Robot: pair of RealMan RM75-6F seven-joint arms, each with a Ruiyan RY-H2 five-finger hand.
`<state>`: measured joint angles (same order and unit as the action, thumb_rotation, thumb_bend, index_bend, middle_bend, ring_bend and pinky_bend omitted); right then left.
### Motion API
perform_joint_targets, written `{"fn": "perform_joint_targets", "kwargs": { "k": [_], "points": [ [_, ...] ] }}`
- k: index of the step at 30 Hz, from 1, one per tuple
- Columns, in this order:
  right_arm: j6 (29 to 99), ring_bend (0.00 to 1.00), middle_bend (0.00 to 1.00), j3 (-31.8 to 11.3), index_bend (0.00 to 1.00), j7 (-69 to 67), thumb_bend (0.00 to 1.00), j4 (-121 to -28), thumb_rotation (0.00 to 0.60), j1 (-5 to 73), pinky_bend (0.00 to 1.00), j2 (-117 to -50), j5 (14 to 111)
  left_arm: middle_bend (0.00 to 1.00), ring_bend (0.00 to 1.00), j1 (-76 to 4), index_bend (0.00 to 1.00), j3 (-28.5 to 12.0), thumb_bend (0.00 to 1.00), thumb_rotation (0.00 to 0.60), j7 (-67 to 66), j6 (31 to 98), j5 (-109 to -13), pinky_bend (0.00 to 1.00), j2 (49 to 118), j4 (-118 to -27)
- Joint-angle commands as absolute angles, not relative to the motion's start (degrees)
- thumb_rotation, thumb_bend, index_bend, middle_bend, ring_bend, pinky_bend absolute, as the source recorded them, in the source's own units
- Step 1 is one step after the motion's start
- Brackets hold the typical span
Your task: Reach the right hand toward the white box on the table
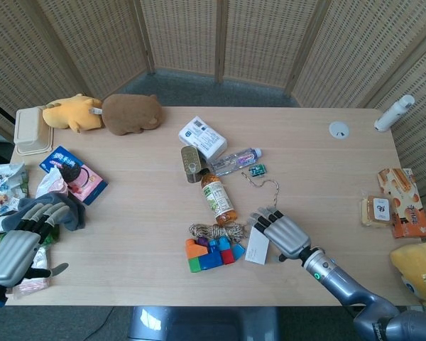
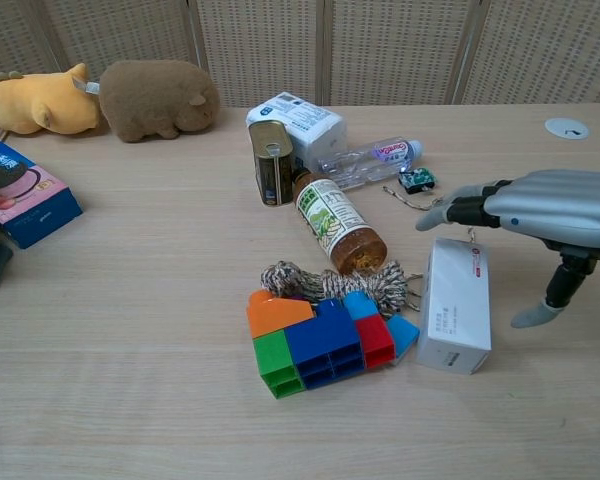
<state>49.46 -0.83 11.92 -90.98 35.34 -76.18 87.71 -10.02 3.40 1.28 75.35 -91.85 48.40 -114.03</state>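
The white box [image 1: 255, 248] lies flat near the table's front edge, just right of the toy blocks; in the chest view the white box [image 2: 455, 305] shows its full length. My right hand [image 1: 282, 233] is down by the box's right side with its fingers spread and nothing in it. From the chest camera the right hand [image 2: 545, 207] is low down to the right of the box, thumb pointing down beside it, not gripping. Over at the table's left edge, my left hand [image 1: 18, 245] holds nothing.
Coloured blocks [image 2: 320, 340] and a rope bundle [image 2: 330, 283] lie left of the box. A tea bottle [image 2: 338, 224], a can [image 2: 272, 162], a water bottle [image 2: 372, 160] and a second white pack [image 2: 295, 118] lie behind. Plush toys [image 1: 131, 114] sit far left, snacks [image 1: 397, 202] at the right edge.
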Motion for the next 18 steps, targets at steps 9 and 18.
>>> {"fn": "perform_joint_targets", "kwargs": {
  "k": [9,18],
  "points": [
    [47.15,0.00,0.00,1.09,0.00,10.33,0.03,-85.86,0.600,37.68,0.00,-78.80,89.74,0.00,0.00,-9.95,0.00,3.37,0.00,0.600,1.14,75.43,-91.80,0.00,48.33,-114.27],
    [47.05,0.00,0.00,1.78,0.00,8.71,0.03,-82.78,0.600,38.14,0.00,-79.87,89.59,0.00,0.00,-10.04,0.00,3.26,0.00,0.600,1.24,75.26,-91.56,0.00,48.22,-114.51]
  ]
}}
